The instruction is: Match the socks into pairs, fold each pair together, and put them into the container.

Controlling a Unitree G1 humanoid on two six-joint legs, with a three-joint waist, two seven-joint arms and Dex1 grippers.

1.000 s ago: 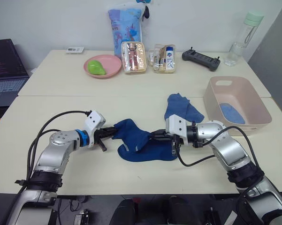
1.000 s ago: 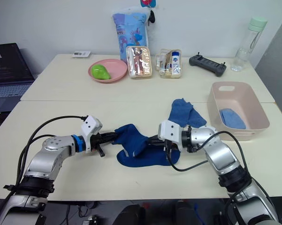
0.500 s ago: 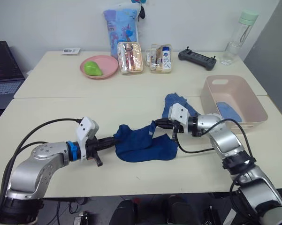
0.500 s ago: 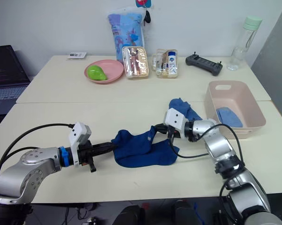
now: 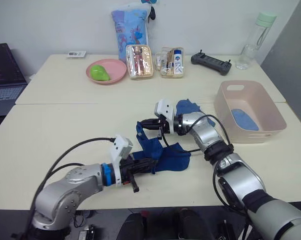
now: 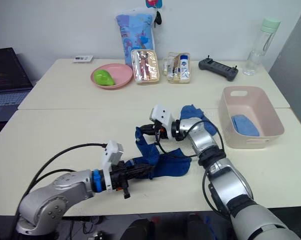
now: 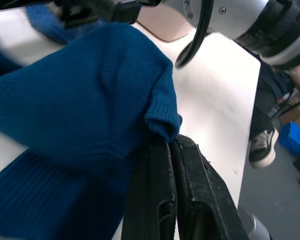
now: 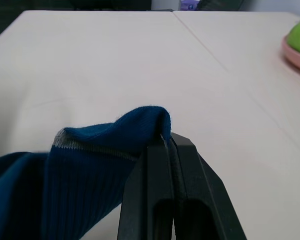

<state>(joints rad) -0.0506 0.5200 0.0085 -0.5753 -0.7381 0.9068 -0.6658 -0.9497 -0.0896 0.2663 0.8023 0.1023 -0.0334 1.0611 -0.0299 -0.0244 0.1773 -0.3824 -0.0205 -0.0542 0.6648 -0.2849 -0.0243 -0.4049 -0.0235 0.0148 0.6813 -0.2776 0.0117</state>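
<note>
Left gripper (image 5: 149, 163): jaws clamped on dark blue sock (image 5: 163, 159).
Right gripper (image 5: 140, 123): jaws pinching that sock's cuff, lifted off desk (image 5: 65, 125).

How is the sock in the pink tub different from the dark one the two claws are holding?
The light blue sock is paler and lies loose inside the tub; the dark blue sock is pinched by the left gripper and right gripper. One end is lifted off the table. Both are knit socks.
</note>
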